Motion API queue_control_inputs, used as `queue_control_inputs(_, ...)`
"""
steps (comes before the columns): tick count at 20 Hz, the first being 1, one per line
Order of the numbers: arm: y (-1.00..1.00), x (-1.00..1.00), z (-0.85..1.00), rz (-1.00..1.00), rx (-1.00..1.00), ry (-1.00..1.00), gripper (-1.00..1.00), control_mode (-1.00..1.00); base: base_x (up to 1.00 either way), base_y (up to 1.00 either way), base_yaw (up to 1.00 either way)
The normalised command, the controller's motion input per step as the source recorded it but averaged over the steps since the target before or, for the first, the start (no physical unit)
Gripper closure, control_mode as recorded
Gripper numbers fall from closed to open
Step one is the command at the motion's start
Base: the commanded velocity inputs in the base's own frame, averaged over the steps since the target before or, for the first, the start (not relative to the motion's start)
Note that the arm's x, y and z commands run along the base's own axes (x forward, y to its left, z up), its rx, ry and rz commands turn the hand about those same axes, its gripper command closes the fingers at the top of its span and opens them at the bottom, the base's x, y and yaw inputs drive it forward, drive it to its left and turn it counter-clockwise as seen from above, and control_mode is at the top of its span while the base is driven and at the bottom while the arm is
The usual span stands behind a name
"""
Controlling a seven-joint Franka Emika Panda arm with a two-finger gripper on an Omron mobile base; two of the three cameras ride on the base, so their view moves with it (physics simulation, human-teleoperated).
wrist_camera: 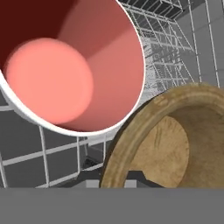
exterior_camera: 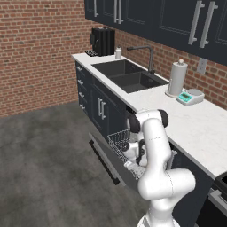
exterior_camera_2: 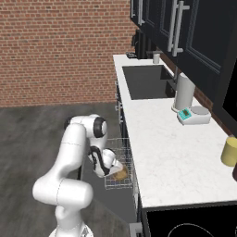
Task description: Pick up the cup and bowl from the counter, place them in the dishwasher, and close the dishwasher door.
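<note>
Hand view looks down onto cup [wrist_camera: 65,65] and bowl [wrist_camera: 175,135] in rack [wrist_camera: 175,30]

The arm [exterior_camera: 155,164] is showing smooth, glossy white shells built from rounded, tube-like segments. Dark, near-black rings and caps are marking its joints [exterior_camera_2: 98,127], and a dark band is running between the white links near the wrist [exterior_camera_2: 95,159]. The surface is looking plain.
</note>
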Motion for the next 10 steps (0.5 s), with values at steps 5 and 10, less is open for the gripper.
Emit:
queue_control_inputs(5,-0.01,0.2,-0.38,0.0,0.0,-0.05,1.0,-1.0,0.0,0.0,0.0)
queue_control_inputs(10,0.0,0.02,-0.44,0.0,0.0,-0.03,1.0,-1.0,0.0,0.0,0.0)
